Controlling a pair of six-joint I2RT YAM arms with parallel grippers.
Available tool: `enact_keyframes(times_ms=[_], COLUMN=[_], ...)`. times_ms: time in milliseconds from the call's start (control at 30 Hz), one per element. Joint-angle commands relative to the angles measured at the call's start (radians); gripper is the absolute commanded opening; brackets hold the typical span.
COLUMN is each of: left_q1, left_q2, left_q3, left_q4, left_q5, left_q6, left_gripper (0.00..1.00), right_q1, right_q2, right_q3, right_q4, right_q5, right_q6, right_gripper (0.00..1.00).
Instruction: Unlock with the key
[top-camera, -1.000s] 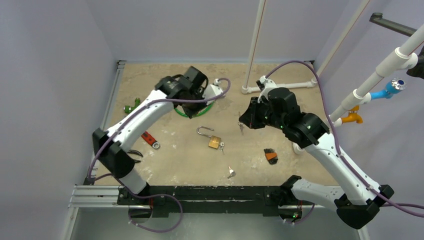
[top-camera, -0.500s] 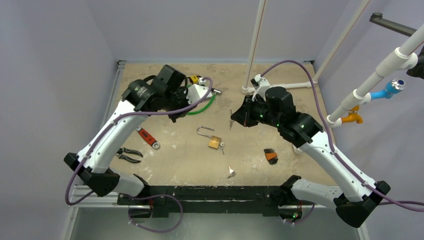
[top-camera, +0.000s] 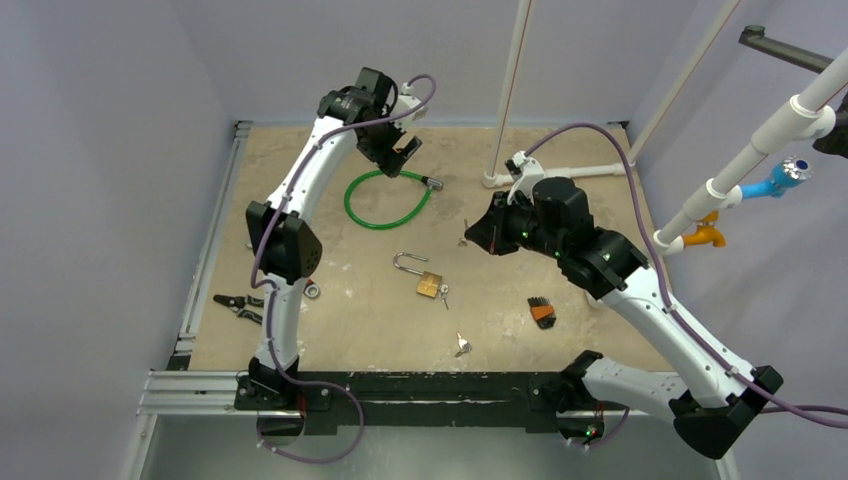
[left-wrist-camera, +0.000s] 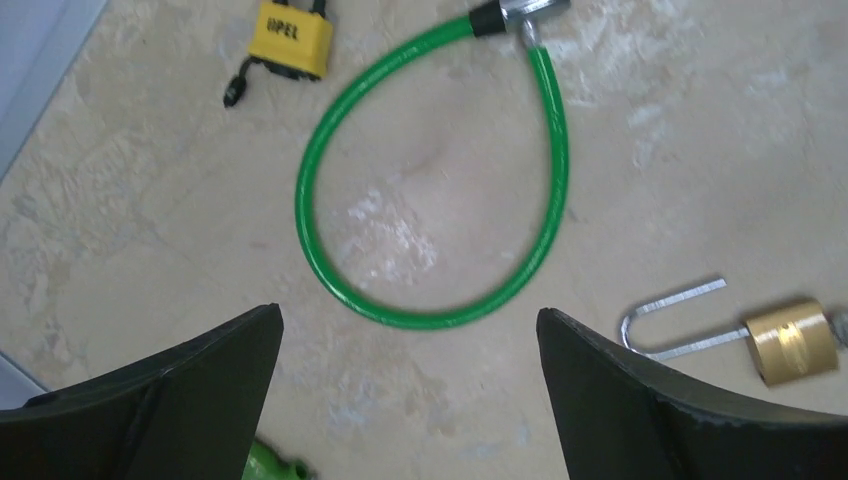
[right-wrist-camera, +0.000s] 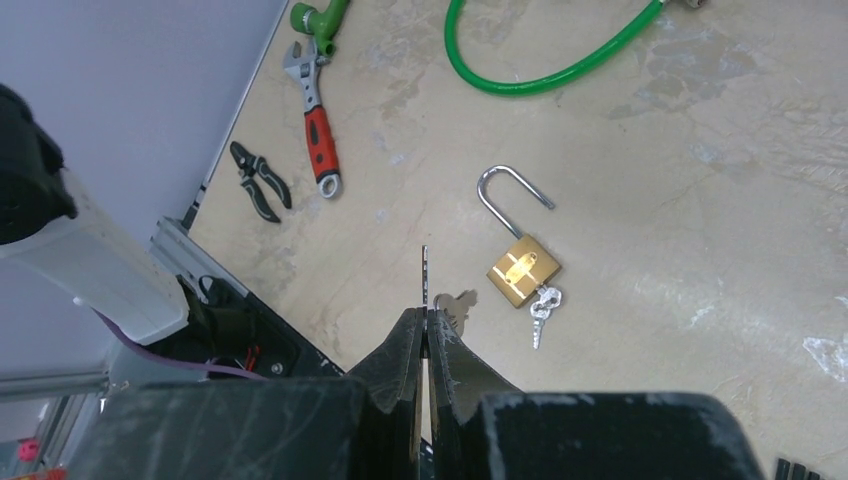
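My right gripper (right-wrist-camera: 425, 318) is shut on a thin key (right-wrist-camera: 424, 272), whose blade sticks out edge-on past the fingertips. In the top view that gripper (top-camera: 476, 236) hovers with the key (top-camera: 464, 233) up and to the right of the brass padlock (top-camera: 429, 284). The brass padlock (right-wrist-camera: 523, 268) lies flat with its shackle swung open and a small bunch of keys (right-wrist-camera: 541, 304) in its base. My left gripper (top-camera: 401, 153) is raised over the far side, open and empty (left-wrist-camera: 408, 313), looking down on a green cable lock (left-wrist-camera: 430, 320) and the brass padlock (left-wrist-camera: 790, 340).
A yellow padlock (left-wrist-camera: 290, 38) lies beyond the green cable (top-camera: 385, 226). A loose key (top-camera: 461, 345) and an orange hex-key set (top-camera: 541, 312) lie near the front. A red wrench (right-wrist-camera: 322, 130) and pliers (right-wrist-camera: 258, 180) are at the left. White pipes (top-camera: 508, 100) stand at the back right.
My left arm swung up and back from the green cable, and its gripper went from shut to open. My right gripper drifted slightly left, still holding the key.
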Motion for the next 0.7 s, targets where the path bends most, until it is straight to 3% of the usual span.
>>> enact_keyframes(times_ms=[0,400,667], left_q1=[0.005,0.01,0.012], left_q2=[0.116,0.345,0.497], left_q3=[0.124,0.156,0.259], left_q4=[0.177,0.514,0.593], left_q5=[-0.075,-0.209,-0.205], left_q6=[-0.033,0.15,0.258], left_gripper=[1.0,1.0,1.0], right_q1=[-0.004,-0.004,-0.002], right_q2=[-0.04,-0.067,-0.036], right_q3=[-0.025,-0.077,-0.083], right_q4=[0.057,0.087,0.109], right_q5=[0.032,0.082,0.077], right_q6=[-0.001,0.021,0.024], right_gripper=[0.0,0.0,0.0])
